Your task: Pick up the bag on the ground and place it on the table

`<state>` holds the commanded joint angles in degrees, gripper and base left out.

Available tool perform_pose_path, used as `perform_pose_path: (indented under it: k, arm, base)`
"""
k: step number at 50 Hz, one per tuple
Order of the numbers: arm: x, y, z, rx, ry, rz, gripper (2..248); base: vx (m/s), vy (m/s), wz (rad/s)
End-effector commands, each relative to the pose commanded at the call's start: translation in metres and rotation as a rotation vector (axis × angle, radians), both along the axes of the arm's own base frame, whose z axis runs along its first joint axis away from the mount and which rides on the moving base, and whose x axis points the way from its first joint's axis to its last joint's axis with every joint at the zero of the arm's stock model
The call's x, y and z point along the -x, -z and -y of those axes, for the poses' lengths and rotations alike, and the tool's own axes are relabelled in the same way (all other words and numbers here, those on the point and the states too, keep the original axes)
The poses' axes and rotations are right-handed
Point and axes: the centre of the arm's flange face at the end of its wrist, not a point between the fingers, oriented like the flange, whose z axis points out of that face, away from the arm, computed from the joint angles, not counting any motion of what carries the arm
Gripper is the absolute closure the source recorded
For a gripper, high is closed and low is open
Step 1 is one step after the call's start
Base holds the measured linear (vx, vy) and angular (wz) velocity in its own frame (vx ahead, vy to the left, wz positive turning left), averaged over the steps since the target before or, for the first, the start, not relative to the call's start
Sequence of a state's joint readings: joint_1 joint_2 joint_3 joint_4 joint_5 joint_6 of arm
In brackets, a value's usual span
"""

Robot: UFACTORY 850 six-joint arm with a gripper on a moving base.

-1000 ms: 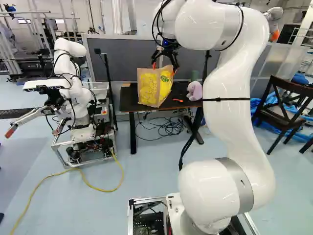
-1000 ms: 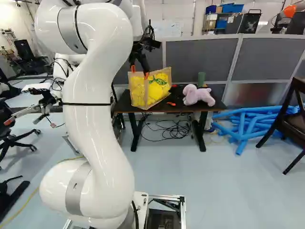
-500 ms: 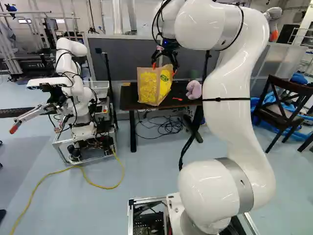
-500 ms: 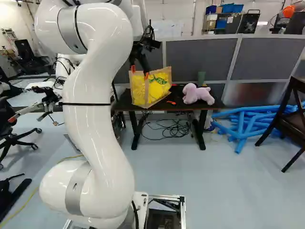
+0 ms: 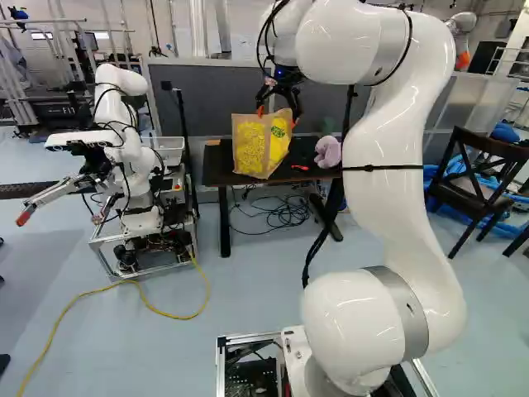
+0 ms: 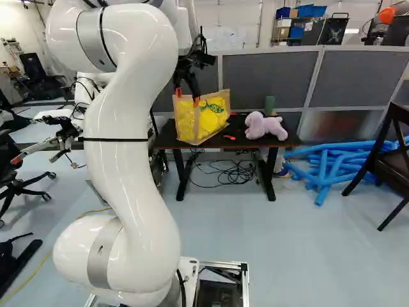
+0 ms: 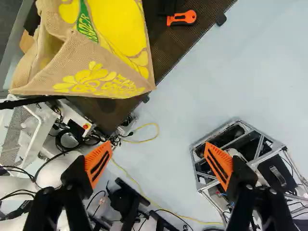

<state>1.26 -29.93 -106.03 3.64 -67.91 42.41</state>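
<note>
Arm (image 5: 393, 141) arched high, fingers (image 6: 197, 100) downward, spread near bag (image 5: 250, 150) on table (image 5: 216, 169).

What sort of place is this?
Most likely a robotics lab or workshop: another robot, a white arm, stands at the left of the left base view, loose black cables lie under the table, and grey partitions stand behind it.
</note>
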Motion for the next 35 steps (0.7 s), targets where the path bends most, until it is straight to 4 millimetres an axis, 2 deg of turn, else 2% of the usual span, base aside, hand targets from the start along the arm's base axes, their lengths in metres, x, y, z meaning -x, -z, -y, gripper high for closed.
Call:
perform_pose_path:
  k: [35]
  arm:
    - [0.009,0.017,0.002,0.013,-0.038,0.073,3]
  base:
    - [0.000,0.000,0.000]
